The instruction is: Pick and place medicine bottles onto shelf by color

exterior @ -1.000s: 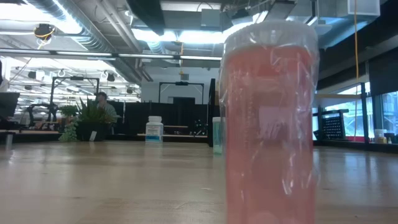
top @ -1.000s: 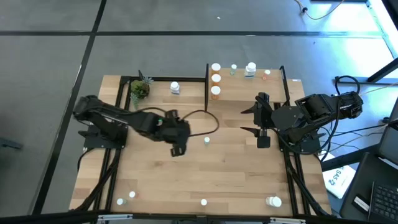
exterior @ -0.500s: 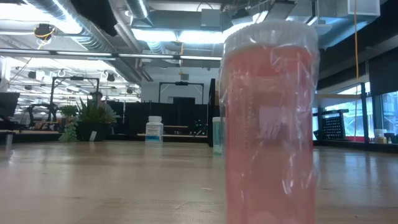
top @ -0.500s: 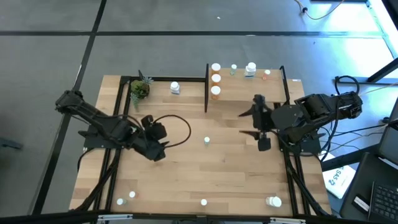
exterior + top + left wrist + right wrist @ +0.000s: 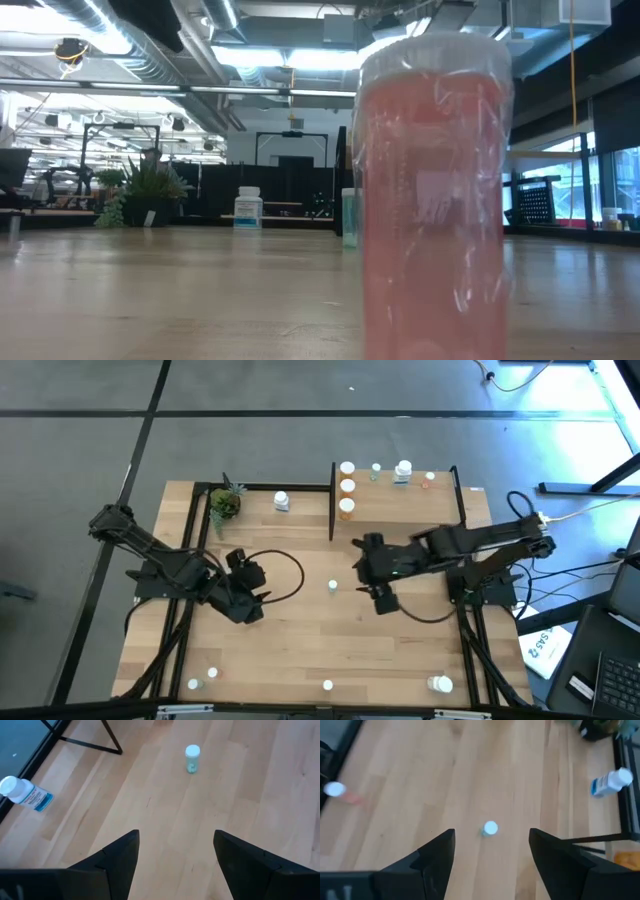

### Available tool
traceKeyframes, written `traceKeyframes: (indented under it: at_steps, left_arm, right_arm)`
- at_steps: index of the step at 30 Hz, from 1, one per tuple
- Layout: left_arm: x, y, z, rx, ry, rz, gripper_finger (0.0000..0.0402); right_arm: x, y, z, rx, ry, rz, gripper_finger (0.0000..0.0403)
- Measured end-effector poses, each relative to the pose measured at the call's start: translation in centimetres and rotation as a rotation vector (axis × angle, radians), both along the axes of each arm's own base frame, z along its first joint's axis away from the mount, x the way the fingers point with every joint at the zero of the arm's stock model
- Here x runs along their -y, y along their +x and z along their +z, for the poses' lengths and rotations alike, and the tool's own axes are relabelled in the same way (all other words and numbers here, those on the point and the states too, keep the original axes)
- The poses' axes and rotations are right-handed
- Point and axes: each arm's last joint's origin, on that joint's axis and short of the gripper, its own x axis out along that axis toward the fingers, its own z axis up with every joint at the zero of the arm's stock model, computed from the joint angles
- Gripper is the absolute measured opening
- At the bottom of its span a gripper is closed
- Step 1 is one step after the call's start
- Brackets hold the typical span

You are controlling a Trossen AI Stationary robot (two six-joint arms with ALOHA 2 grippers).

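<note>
1. My right gripper is out over the middle of the tabletop, fingers spread and empty. A small green bottle stands upright just beside it, not touched; my right wrist view shows that bottle's white cap between and ahead of my fingers.
2. My left gripper sits over the left-centre of the tabletop, fingers apart, nothing held. The left wrist view shows the same green bottle standing well ahead of it.
3. The shelf stands at the far right of the tabletop. Three orange bottles are lined up along its left edge. Further along its far edge stand a green bottle, a white bottle and a pinkish-red one.
4. A white bottle with a blue label sits on the far tabletop, next to the potted plant.
5. Along the near edge remain two bottles at the left corner, one at centre and one at the right.
6. The low view is filled by a pinkish-red bottle standing close to the camera.
</note>
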Motion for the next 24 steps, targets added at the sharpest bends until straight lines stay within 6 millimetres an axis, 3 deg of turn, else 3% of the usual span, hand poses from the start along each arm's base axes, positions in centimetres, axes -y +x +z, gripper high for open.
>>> traceKeyframes:
  at_steps: [10,24]
  left_arm:
    - [1.1,-0.5,0.1,0.027,0.031,-0.039,0.0250]
    - [1.3,-0.5,0.1,0.035,0.036,-0.041,0.0250]
  right_arm:
    - [0.8,4.3,-4.9,-0.158,-0.036,-0.045,0.0257]
    - [2.6,9.3,-13.2,-0.374,-0.097,0.065,0.0257]
